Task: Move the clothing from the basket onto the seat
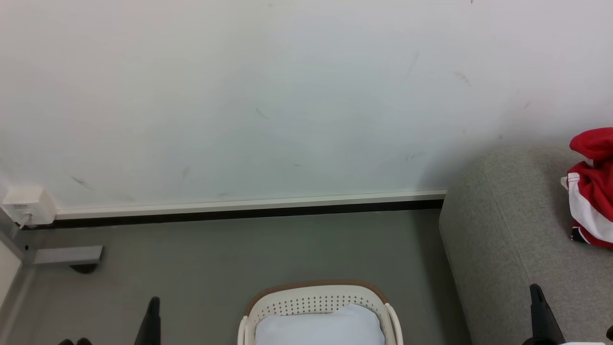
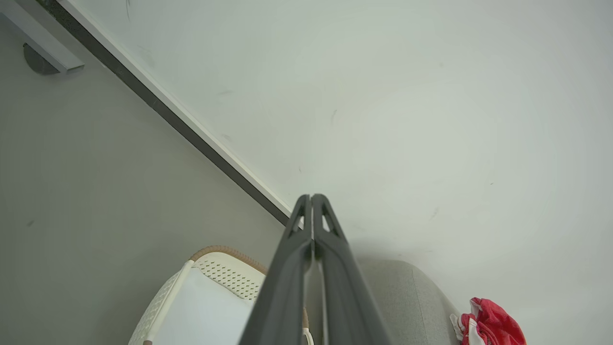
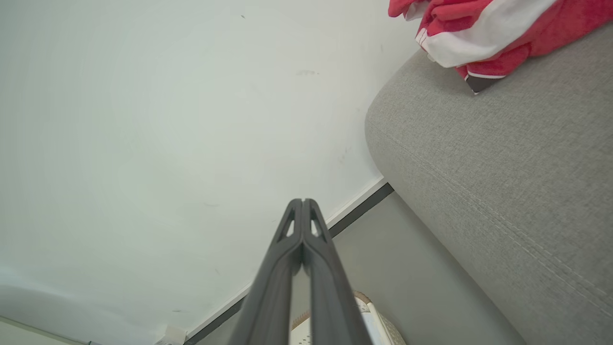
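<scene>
The clothing (image 1: 593, 191) lies in a red and white heap on the seat (image 1: 507, 249), at the right, close to its far edge by the wall. The basket (image 1: 316, 302) stands on the floor at the near middle, just left of the seat. The part of it I can see holds no red cloth, but its near part is cut off by the picture edge.

So one risk, I think, is to count the task as finished while a garment lies in that hidden part. Another risk is that a careless push could slide the heap off the seat's far edge. Also, a reach with jaws together would only press cloth, not take it.

The left gripper (image 1: 153, 304) hangs low at the near left over the floor. The right gripper (image 1: 536, 292) hangs at the near right over the seat. Both point toward the wall, with jaws together and nothing between them.
</scene>
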